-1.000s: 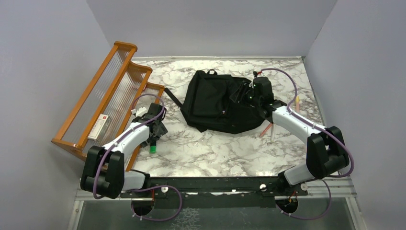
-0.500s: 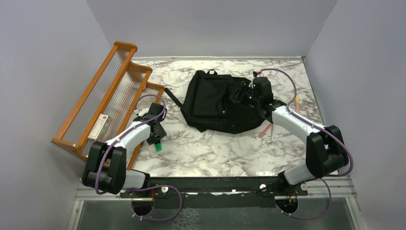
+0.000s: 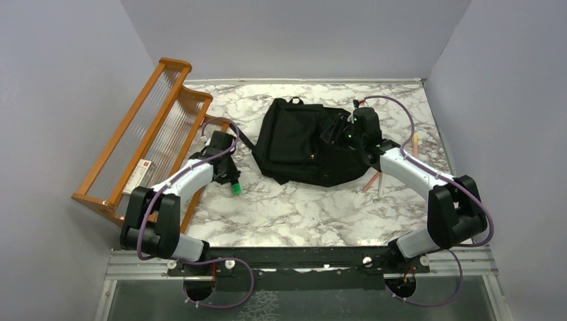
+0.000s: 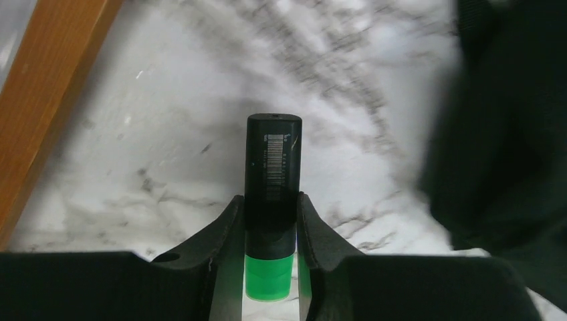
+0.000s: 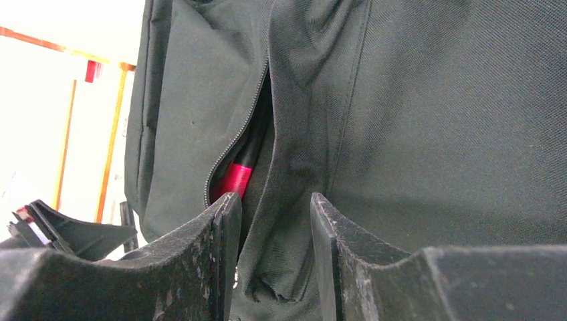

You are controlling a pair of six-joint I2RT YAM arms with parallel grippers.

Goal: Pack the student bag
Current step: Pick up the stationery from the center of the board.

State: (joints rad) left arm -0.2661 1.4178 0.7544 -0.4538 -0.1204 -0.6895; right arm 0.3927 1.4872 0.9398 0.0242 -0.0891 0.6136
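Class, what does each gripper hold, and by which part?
Left gripper: green-capped marker, by the barrel near its cap. Right gripper: student bag, by fabric beside the zip.

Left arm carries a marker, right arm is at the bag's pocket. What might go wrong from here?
1. The left gripper pinches the green-capped marker near its cap end only; it may pivot or slip in transit.
2. The pocket opening on the student bag is a narrow slit already holding a red-capped pen; the marker may snag.
3. If the right gripper loses its fold of fabric, the slit likely closes.
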